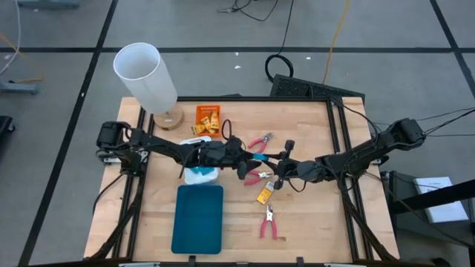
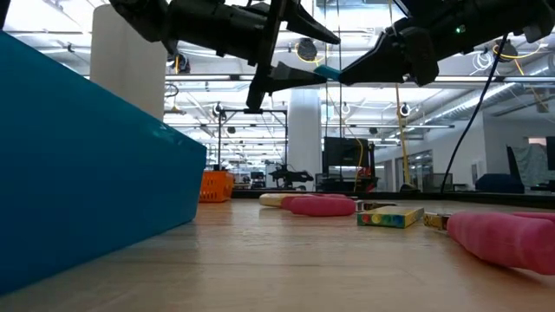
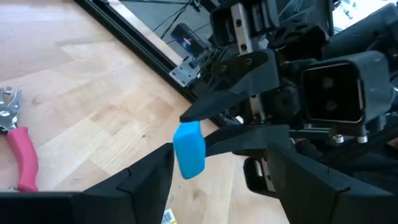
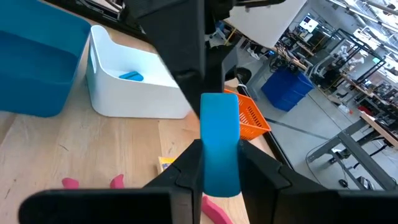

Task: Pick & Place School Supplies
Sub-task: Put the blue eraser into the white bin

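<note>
Most of the sorting is looking undone to me. Two blue pieces are lying in the white tray (image 4: 140, 99), and some yellow packets (image 1: 208, 117) are sitting in the orange tray (image 1: 199, 110) at the far side of the table (image 1: 312, 222). The teal tray (image 1: 197, 219) is showing nothing inside. Loose on the wood, two pairs of red-handled pliers (image 1: 260, 141) are lying near the middle, another pair (image 1: 269, 225) is lying nearer the front, and a yellow packet (image 1: 263, 195) is waiting between them.

The left arm is reaching in from the left, its pincer (image 3: 217, 162) spread on either side of a third blue piece (image 3: 189, 148), not yet gripping it. The right arm is stretching in from the right to meet it, its pincer (image 4: 219, 163) pinching that piece above the middle of the table. It looks like a handover, with the left about to take it.
</note>
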### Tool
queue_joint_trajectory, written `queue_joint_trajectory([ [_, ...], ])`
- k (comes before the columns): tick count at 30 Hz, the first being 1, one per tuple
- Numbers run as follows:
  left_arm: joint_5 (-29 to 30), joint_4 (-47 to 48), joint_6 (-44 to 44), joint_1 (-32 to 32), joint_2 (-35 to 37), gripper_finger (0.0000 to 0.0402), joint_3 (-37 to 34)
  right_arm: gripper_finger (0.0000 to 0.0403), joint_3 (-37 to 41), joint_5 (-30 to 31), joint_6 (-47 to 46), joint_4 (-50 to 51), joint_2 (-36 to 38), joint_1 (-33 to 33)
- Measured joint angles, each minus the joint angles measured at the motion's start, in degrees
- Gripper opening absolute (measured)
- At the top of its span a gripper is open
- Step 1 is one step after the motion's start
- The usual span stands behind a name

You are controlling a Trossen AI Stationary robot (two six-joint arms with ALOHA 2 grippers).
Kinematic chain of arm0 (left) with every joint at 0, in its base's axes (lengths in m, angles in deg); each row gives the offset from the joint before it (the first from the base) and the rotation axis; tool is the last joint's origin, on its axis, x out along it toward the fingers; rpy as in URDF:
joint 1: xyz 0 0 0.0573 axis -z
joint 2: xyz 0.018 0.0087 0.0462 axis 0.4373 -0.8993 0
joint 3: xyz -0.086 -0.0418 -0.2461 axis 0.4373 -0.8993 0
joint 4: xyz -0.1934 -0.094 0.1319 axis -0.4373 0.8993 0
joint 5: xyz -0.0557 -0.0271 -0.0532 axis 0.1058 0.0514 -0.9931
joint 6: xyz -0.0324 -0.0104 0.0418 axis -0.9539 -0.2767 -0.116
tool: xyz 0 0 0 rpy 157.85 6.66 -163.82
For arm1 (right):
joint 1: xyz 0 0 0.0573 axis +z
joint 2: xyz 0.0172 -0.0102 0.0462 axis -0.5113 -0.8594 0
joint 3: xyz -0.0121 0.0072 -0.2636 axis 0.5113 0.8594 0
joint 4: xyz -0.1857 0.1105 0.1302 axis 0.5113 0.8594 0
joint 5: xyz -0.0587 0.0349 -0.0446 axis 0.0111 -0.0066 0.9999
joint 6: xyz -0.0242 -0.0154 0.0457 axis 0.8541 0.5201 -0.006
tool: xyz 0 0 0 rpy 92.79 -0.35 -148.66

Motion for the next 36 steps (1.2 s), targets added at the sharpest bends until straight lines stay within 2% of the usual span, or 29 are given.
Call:
queue_joint_trajectory([
  [7,-0.6,0.0,-0.2,-1.1,0.0,0.0216,0.0,0.0067,0.0,0.0,0.0,0.0,0.0,0.0],
  [17,-3.4,0.2,-0.8,-2.5,0.0,0.0084,0.0,0.0067,0.0,0.0,0.0,-0.2,0.0,0.0],
  [21,-3.3,0.3,2.8,-2.5,0.0,0.0034,0.0,0.0066,0.0,0.0,0.0,0.0,0.0,0.0],
  [25,-3.3,0.2,8.0,-2.5,0.0,0.0031,0.0,0.0074,0.0,0.1,-2.2,0.0,0.0,0.0],
  [31,-3.0,2.1,13.9,-2.2,4.1,0.0031,0.0,0.0137,0.0,3.4,-9.7,0.8,1.6,0.6],
  [36,5.8,13.9,19.2,0.4,11.3,0.0031,0.0,0.0182,0.0,3.3,-13.0,4.2,6.2,2.3],
])
